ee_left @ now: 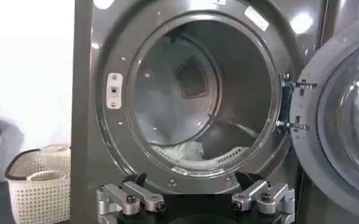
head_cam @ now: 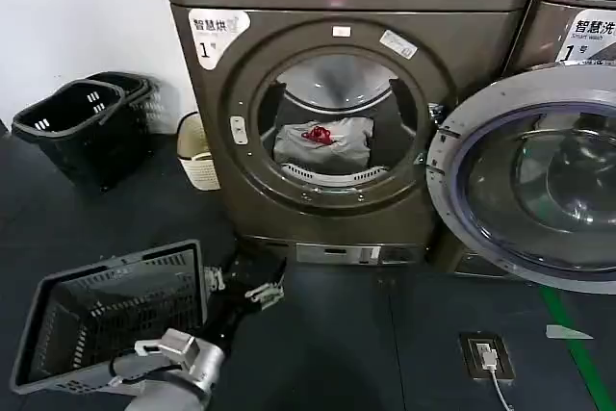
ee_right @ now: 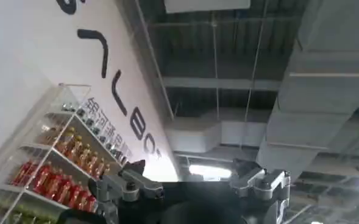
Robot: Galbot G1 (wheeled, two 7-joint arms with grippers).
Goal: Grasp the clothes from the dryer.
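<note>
- Silver-tipped fingers [ee_left: 144,201] on our left gripper [ee_left: 194,201] are spread wide and empty, hanging low in front of the dryer [head_cam: 337,141], lined up with the open porthole, so probably getting set to reach in.
- Our clothes [head_cam: 323,144] sit inside the steel drum, a pale grey bundle with a red patch, resting on the drum floor near the front lip, well apart from the gripper.
- Door [head_cam: 529,175] hangs open off to the right, which leaves the way in clear.
- Right gripper [ee_right: 194,185] is parked, pointed up at the ceiling, fingers spread, holding nothing.
- Black basket [head_cam: 111,315] sits on the floor beside our left arm, presumably for the load.
</note>
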